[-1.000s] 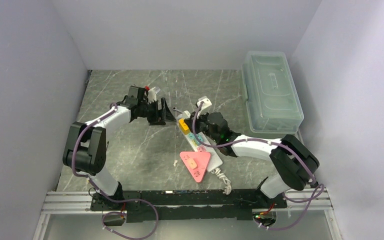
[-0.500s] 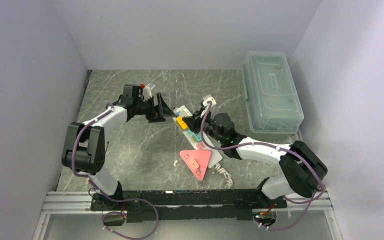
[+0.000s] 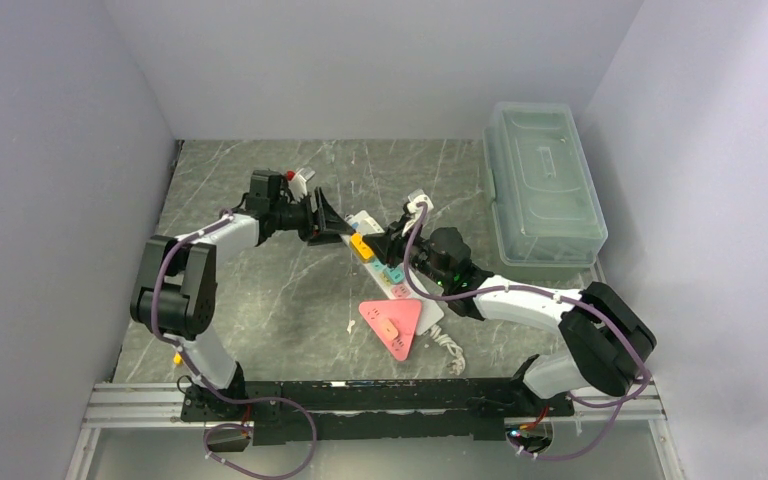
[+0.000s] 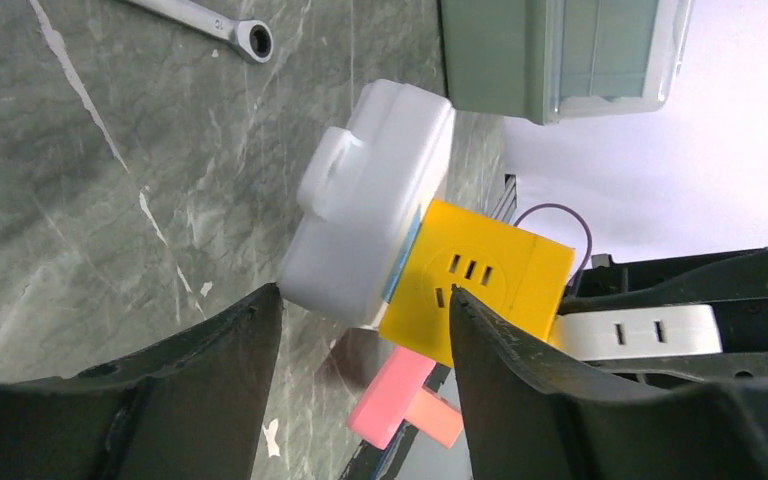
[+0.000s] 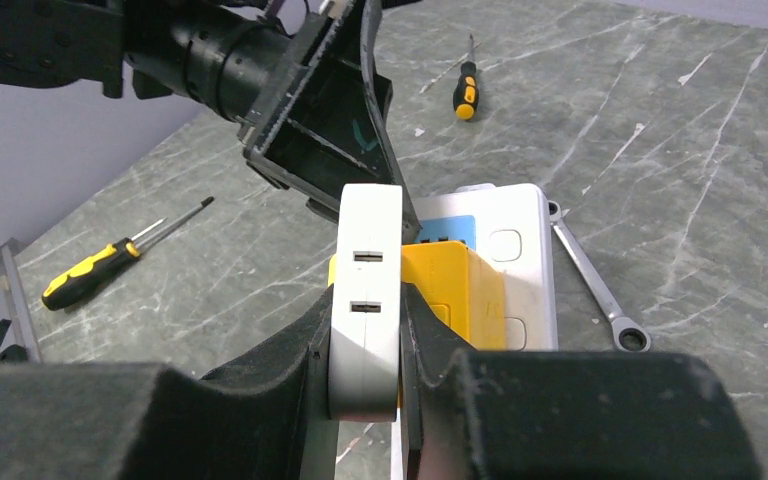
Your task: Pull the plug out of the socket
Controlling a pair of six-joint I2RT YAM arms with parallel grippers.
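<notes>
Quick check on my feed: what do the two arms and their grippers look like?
Both arms match: the left arm and right arm have white link shells, black joints and a purple cable looping alongside. The left gripper and right gripper are black, with broad, tapering fingers.

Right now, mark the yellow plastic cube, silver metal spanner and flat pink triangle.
yellow plastic cube (image 4: 480, 255), left wrist, slotted face.
silver metal spanner (image 4: 200, 20), left wrist, shaft.
flat pink triangle (image 3: 407, 318), top external, upper face.
</notes>
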